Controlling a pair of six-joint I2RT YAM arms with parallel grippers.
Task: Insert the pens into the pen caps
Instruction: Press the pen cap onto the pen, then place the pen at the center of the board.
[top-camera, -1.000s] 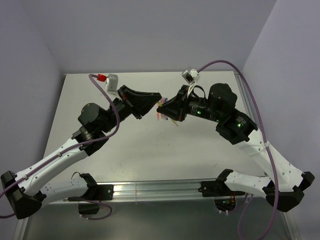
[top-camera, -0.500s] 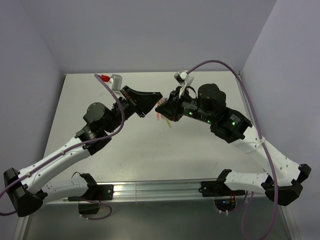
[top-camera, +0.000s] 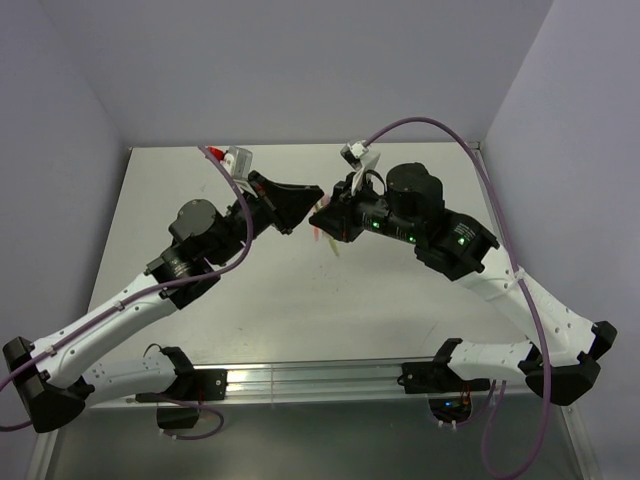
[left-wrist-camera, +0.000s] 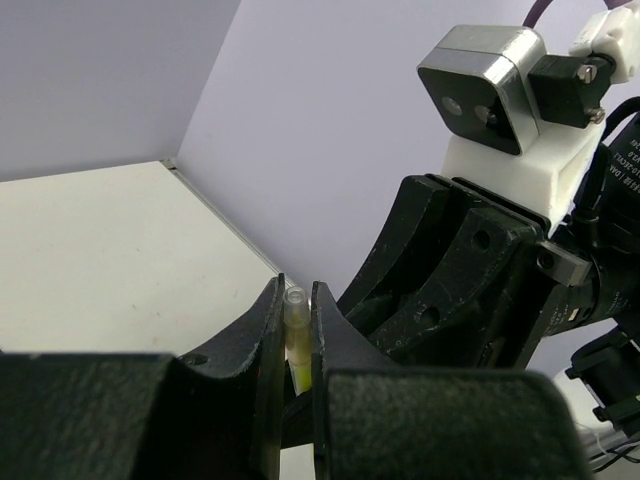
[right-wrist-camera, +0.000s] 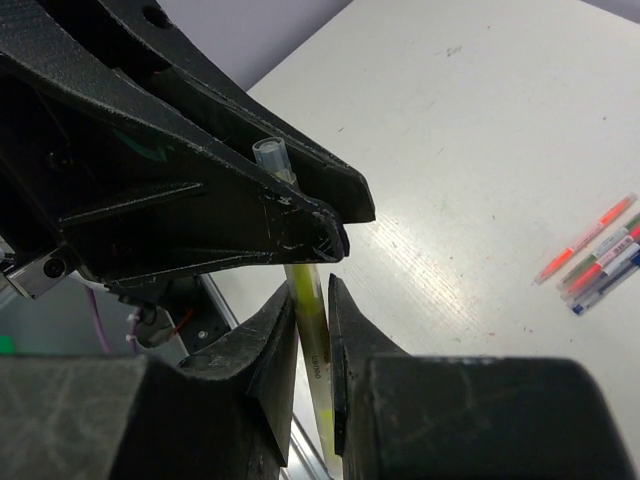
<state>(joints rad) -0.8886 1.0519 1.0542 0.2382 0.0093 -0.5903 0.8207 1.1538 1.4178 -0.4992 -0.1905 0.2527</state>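
Left gripper (left-wrist-camera: 297, 300): closed on the yellow pen (left-wrist-camera: 296, 345), whose clear end stands just proud of the fingertips. Right gripper (right-wrist-camera: 312, 300): clamped on the same pen, further down the barrel, tips just beside the left's. The top view shows both meeting above the worktop (top-camera: 300, 310), the pen's lower end sticking out below the right gripper. Both the right wrist view and the top view show spare pens (right-wrist-camera: 598, 255) lying together on the worktop.

Soft even light (foreground blurred)
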